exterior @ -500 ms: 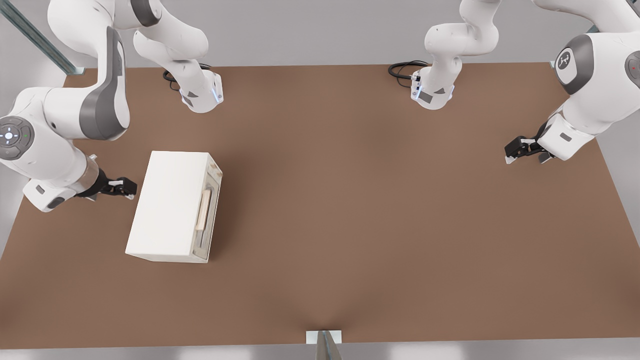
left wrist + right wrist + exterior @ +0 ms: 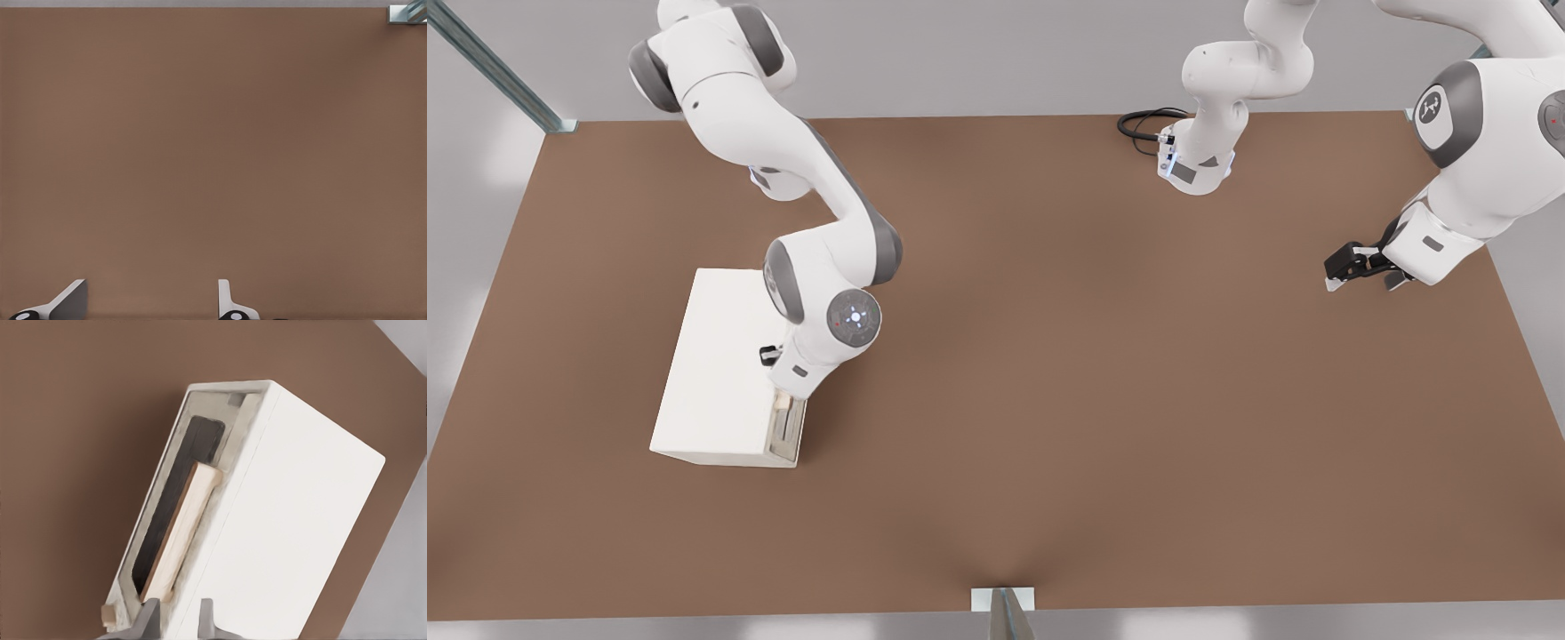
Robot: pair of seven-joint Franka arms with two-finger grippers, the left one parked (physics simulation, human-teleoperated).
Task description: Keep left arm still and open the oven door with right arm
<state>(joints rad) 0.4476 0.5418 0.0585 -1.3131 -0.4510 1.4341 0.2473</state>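
Moved: the right arm (image 2: pixel 818 267) has swung in from the table's left edge in the front view and now reaches over the oven (image 2: pixel 720 373); half a second ago its gripper hung beside the oven's back face. The oven itself has not shifted.
Oven: a cream-white box on the table (image 2: pixel 1094 373), near the front view's left edge, well clear of the other edges.
Door: the door (image 2: pixel 180 513) is the narrow face turned toward the table's middle, flush in its frame, shut.
Handle: the beige bar (image 2: pixel 183 533) runs along the dark glass.
Gripper: the gripper (image 2: pixel 179 619) is at the near end of the handle, over the oven's top edge. Two grey fingers (image 2: pixel 148 621) stand a little apart with nothing between them; one lies beside the handle's end, the other over the white top.
Front view only: the arm's wrist covers most of the door; only the door's lower end (image 2: pixel 787 431) shows.
Wrist view only: the whole door, glass and handle, and the finger gap.
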